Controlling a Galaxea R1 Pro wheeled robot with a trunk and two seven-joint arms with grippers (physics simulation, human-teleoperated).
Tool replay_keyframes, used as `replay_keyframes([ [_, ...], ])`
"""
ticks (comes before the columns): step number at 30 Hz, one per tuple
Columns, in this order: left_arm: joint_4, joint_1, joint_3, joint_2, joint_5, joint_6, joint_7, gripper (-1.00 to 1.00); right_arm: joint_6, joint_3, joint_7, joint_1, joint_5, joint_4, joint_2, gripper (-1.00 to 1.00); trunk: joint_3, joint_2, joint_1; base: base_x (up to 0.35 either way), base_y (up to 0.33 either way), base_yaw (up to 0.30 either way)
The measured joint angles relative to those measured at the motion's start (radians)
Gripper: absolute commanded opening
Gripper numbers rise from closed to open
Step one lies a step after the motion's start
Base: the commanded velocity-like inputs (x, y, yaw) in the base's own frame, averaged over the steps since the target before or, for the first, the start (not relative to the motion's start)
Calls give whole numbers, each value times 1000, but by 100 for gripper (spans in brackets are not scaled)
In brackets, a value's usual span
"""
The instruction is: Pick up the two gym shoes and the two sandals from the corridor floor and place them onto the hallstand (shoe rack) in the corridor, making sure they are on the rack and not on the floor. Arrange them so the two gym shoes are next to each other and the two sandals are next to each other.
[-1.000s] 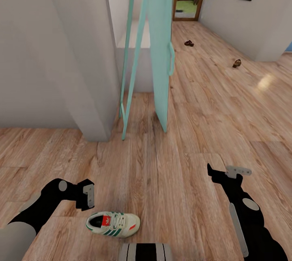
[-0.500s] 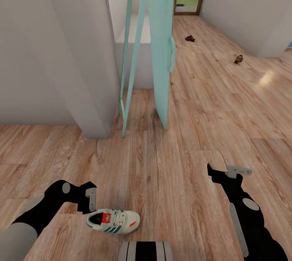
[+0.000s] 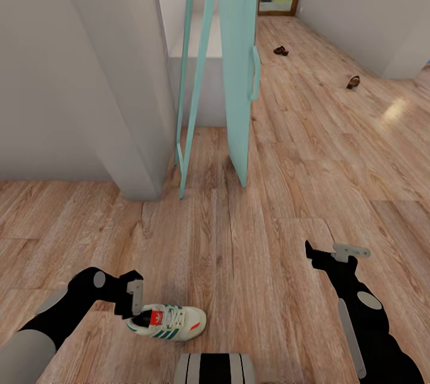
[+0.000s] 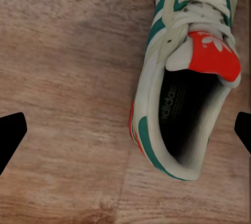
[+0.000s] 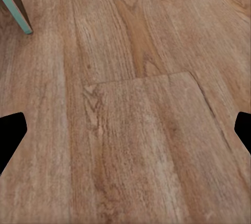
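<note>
Fingers spread wide, the left gripper (image 3: pixel 135 299) hangs over a sneaker's (image 3: pixel 167 322) heel on the wood floor (image 3: pixel 269 223); right gripper (image 3: pixel 337 251) open, a teal door (image 3: pixel 237 67) ahead, two sandals (image 3: pixel 280 50) beyond.

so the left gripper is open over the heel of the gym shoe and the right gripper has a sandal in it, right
Not quite. The right gripper holds nothing; the right wrist view shows open fingers over bare floor. Both sandals lie far down the corridor in the head view. The rest stands: the left gripper is open over the heel of the gym shoe.
</note>
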Motion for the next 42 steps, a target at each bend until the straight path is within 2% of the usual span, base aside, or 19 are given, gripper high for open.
replay_keyframes([
  [4,1,0,-23,1,0,2,1,100,0,0,0,0,0,0,0,100,-4,0,0,0,0,0],
  [13,0,0,-37,1,0,3,3,100,0,-1,0,0,0,0,0,100,-41,-2,4,0,0,0],
  [34,-1,0,-39,1,-1,6,5,100,1,0,0,0,0,0,0,100,-54,-2,4,0,0,0],
  [42,1,0,-41,1,-1,7,45,100,1,-1,0,0,0,0,0,100,-89,-4,8,0,0,0],
])
